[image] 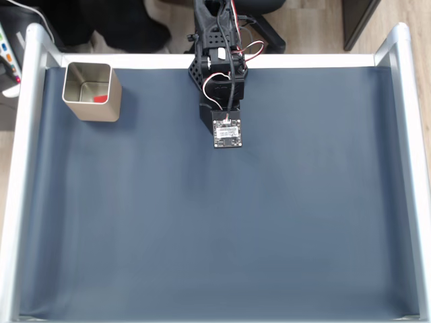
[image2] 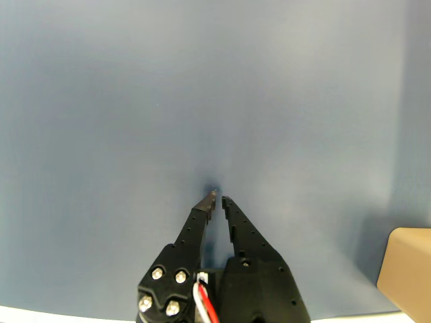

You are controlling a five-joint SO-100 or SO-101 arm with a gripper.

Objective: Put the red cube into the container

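Note:
The container [image: 91, 92], a square silver-beige tin, stands at the far left corner of the mat in the fixed view. A patch of the red cube [image: 100, 99] shows inside it, on the bottom by the right wall. My arm [image: 224, 81] is folded back at the middle of the far edge, well to the right of the tin. In the wrist view my black gripper [image2: 217, 198] is shut just above the bare mat, its tips almost touching with nothing between them. A beige corner of the container [image2: 408, 268] shows at that view's lower right.
A dark blue mat [image: 215, 222] covers the table. Silver rails [image: 25, 168] run along the left and right sides, and a white strip borders the far edge. Black chair parts and a wooden floor lie beyond the table.

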